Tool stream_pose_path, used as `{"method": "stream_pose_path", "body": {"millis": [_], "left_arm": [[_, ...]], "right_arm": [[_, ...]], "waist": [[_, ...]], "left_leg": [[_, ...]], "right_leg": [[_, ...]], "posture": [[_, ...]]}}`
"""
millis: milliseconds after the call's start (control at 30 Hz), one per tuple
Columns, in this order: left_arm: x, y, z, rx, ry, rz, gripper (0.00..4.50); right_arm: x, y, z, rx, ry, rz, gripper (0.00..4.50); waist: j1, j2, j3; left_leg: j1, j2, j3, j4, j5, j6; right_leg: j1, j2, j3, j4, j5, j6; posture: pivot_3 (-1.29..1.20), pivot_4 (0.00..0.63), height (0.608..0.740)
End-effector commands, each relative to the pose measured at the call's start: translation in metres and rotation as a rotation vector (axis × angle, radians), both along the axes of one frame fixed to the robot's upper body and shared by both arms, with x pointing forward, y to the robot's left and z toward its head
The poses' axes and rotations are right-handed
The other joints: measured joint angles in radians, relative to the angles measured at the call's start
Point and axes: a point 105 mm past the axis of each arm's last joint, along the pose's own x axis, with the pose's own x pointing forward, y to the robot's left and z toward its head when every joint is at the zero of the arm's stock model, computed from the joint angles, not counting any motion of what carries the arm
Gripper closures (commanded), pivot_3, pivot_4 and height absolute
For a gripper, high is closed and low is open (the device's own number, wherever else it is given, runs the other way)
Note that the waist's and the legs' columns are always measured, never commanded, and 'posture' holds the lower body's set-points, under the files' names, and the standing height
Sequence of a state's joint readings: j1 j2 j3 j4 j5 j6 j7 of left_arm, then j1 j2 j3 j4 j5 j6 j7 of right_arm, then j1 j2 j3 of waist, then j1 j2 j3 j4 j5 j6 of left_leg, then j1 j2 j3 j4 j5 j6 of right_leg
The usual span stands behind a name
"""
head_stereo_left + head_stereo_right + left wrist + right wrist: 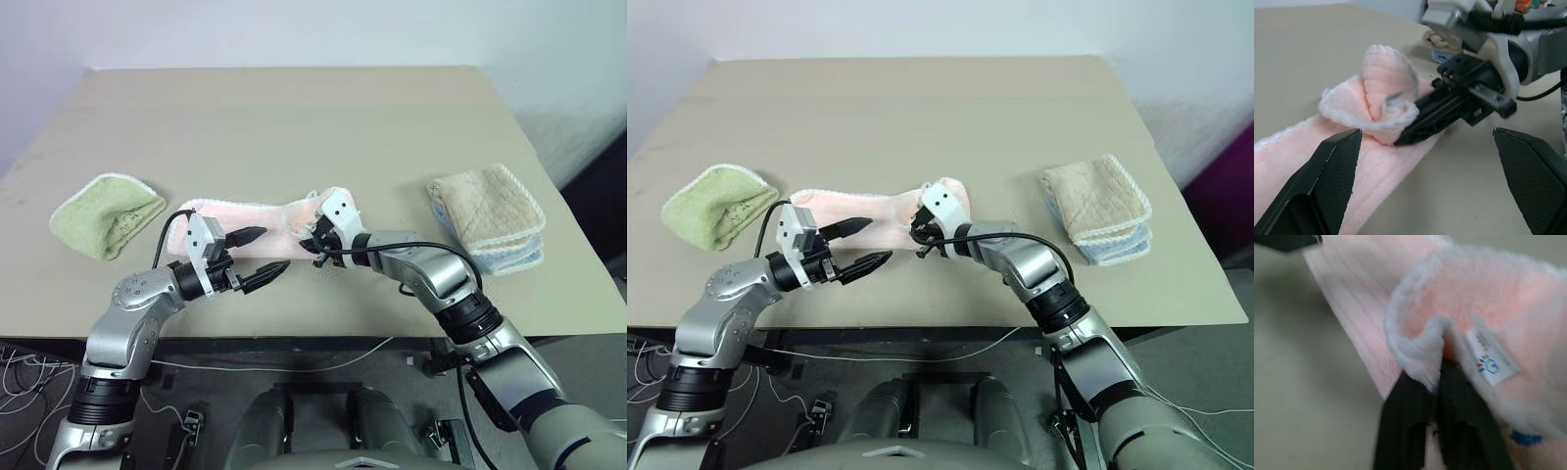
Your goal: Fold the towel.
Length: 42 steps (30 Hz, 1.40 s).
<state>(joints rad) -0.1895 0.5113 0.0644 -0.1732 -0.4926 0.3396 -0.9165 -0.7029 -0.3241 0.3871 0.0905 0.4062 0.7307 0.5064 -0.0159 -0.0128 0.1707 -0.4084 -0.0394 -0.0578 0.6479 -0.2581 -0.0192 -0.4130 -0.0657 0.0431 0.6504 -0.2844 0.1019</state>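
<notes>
Towel fold in progress; 1 end lifted, not yet laid flat.

The towel (257, 231) is stretched along the front of the beige table (294, 117), between the 2 arms; its right end is seen doubled back over the middle, the trim pinched in the near-closed fingers of the right gripper (1437, 396); the left gripper (257, 257) is held wide, empty, just above the towel's left part; fold is judged roughly half done; release and flattening remain. A green towel (106, 211) is set at far left; a beige-on-blue stack (490, 217) at right; a pale wall is seen behind.
</notes>
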Motion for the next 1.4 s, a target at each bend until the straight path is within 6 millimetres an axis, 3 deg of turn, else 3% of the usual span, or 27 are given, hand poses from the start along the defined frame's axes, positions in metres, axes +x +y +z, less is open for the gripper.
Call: {"method": "stream_pose_path", "body": {"millis": [33,200,300,433,500,633,833,1100,1233,1400], "left_arm": [[-0.004,-0.001,0.013,-0.013,-0.050,-0.012,0.00],[-0.006,0.001,0.012,-0.012,-0.043,-0.010,0.00],[-0.006,0.006,0.011,-0.018,-0.037,0.011,0.00],[-0.003,0.016,0.014,-0.040,-0.037,0.059,0.00],[-0.003,0.020,0.015,-0.056,-0.034,0.077,0.00],[-0.005,0.025,0.013,-0.067,-0.014,0.102,0.00],[-0.009,0.035,0.006,-0.105,0.032,0.200,0.00],[-0.026,0.043,-0.009,-0.150,0.103,0.315,0.00],[-0.032,0.045,-0.014,-0.174,0.127,0.370,0.00],[-0.035,0.047,-0.021,-0.176,0.142,0.479,0.00]], "right_arm": [[-0.005,0.004,0.021,0.080,-0.035,0.033,2.78],[-0.030,0.003,0.040,0.162,-0.057,0.142,1.04],[-0.043,-0.008,0.055,0.208,-0.106,0.179,0.04],[-0.048,-0.029,0.075,0.268,-0.143,0.170,0.04],[-0.035,-0.043,0.081,0.288,-0.157,0.090,0.04],[0.001,-0.068,0.071,0.252,-0.163,-0.095,0.96],[0.029,-0.055,0.037,0.151,-0.192,-0.113,3.06],[0.042,-0.007,0.027,0.171,-0.217,0.006,3.06],[0.041,0.012,0.004,0.115,-0.182,0.063,3.06],[0.035,0.017,-0.031,0.016,-0.136,0.103,3.06]], "waist": [[0.001,0.000,0.000],[0.001,0.000,0.000],[0.002,0.000,0.000],[0.002,0.000,0.000],[0.002,0.000,0.000],[0.000,0.000,0.000],[-0.004,0.000,0.000],[-0.005,0.000,0.000],[0.000,0.000,0.000],[-0.004,0.000,0.000]], "left_leg": [[0.000,0.000,0.000,0.000,0.000,0.000],[0.000,0.000,0.000,0.000,0.000,0.000],[0.000,0.000,0.000,0.000,0.000,0.000],[0.000,0.000,-0.001,0.000,0.000,0.000],[0.000,0.000,-0.001,0.000,0.000,0.000],[0.000,0.000,-0.001,0.000,0.000,0.000],[0.000,0.000,0.000,-0.001,0.000,0.000],[0.000,0.000,0.000,-0.001,0.000,0.000],[0.000,0.000,0.000,-0.001,0.000,0.000],[0.001,0.000,0.000,-0.001,0.000,-0.001]], "right_leg": [[0.000,0.000,0.000,0.000,0.000,0.000],[0.000,0.000,0.000,0.000,0.000,0.000],[0.000,0.000,0.000,0.000,0.000,0.000],[0.001,-0.001,0.000,-0.001,0.000,0.000],[0.001,-0.001,0.000,-0.001,0.000,0.000],[0.001,-0.001,0.000,-0.001,0.000,0.000],[0.000,0.000,0.001,-0.001,0.000,0.000],[0.000,0.000,0.000,0.000,0.000,0.000],[0.000,-0.001,0.000,-0.001,0.000,0.000],[0.001,-0.001,0.000,-0.001,0.000,0.000]], "posture": [[0.00,0.150,0.740],[0.00,0.150,0.740],[0.00,0.150,0.740],[0.00,0.150,0.740],[0.00,0.150,0.740],[0.00,0.150,0.740],[0.00,0.150,0.740],[0.00,0.150,0.740],[0.00,0.150,0.740],[0.00,0.150,0.740]]}}
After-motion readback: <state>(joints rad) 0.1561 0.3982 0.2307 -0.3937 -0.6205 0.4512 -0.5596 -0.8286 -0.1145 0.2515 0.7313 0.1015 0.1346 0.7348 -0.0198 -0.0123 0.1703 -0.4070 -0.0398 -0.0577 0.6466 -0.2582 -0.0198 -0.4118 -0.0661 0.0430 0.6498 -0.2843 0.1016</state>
